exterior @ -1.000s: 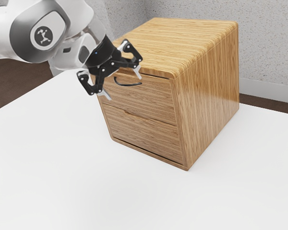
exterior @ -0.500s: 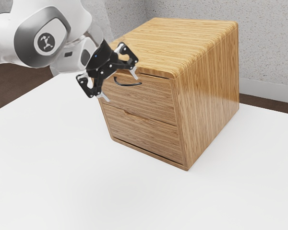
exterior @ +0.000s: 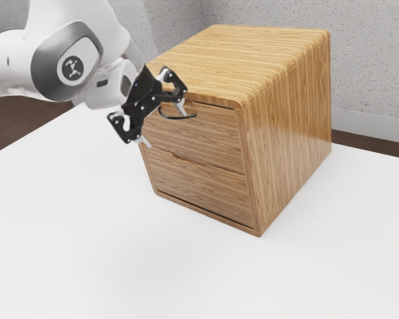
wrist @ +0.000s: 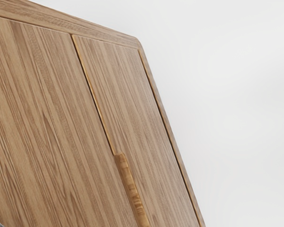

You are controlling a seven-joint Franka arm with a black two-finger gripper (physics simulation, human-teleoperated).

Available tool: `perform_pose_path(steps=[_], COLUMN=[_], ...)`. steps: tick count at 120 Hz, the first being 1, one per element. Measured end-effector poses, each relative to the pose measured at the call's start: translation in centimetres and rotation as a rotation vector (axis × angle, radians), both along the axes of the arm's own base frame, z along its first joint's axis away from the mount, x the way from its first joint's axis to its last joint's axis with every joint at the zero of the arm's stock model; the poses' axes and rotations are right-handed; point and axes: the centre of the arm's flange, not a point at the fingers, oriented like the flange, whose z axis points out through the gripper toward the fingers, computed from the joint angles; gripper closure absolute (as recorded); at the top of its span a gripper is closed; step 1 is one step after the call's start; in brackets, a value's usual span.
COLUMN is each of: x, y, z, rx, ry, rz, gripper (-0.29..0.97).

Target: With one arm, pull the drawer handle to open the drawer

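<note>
So the thing to pull is the top drawer (exterior: 198, 136) of a wooden cabinet (exterior: 286, 119) that sits on a white table (exterior: 120, 259), toward the far side and the exterior view's right. The drawer front looks flush with the cabinet face, so I'd call it fully shut. The handle (exterior: 177, 115) is a thin dark bar bowed out from the front, near the drawer's upper edge at the exterior view's left.

My guess on handling: the bar is stiff and probably slick, with nothing soft or fragile about it. A wooden drawer should take a steady pull, and the cabinet looks heavy enough to stay put. I'd grab the middle of the bar from above and below, then pull straight out along the slide. Pulling at an angle could let the fingers slip off.

The gripper (exterior: 162, 122) is wide open. One fingertip sits just above the bar and the other is low at the exterior view's left, so nothing is clamped.

Compared with a second ago, the hand has turned and edged toward the exterior view's left. The upper fingertip now sits further from the bar's right end. The drawer and handle haven't budged.
</note>
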Motion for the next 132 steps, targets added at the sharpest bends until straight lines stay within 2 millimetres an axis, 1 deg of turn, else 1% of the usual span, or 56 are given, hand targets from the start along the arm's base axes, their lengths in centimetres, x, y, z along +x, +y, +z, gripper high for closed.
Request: perform_pose_path(steps=[9, 23, 39, 48, 59, 74, 90, 100, 108, 120, 132], x=[0.0, -0.1, 0.6, 0.7, 0.1, -0.2, -1.8, -3.1, -4.4, -6.4, -7.3], y=[0.5, 1.9, 3.1, 3.4, 3.4, 3.3, 2.9, 2.6, 2.3, 2.5, 2.2], z=[0.0, 0.0, -1.0, -1.4, -2.1, -2.7, -2.3, -1.7, -1.2, -0.8, -1.5], rx=[-0.004, -0.007, -0.007, -0.009, -0.016, -0.021, -0.036, -0.047, -0.055, -0.047, -0.042], ry=[-0.002, -0.007, -0.001, 0.000, 0.003, -0.001, -0.020, -0.038, -0.054, -0.070, -0.069], rz=[0.017, 0.053, 0.085, 0.095, 0.099, 0.101, 0.094, 0.087, 0.078, 0.072, 0.063], gripper=[0.00, 0.00, 0.00, 0.00, -0.01, 0.00, 0.08, 0.12, 0.10, 0.05, 0.01])
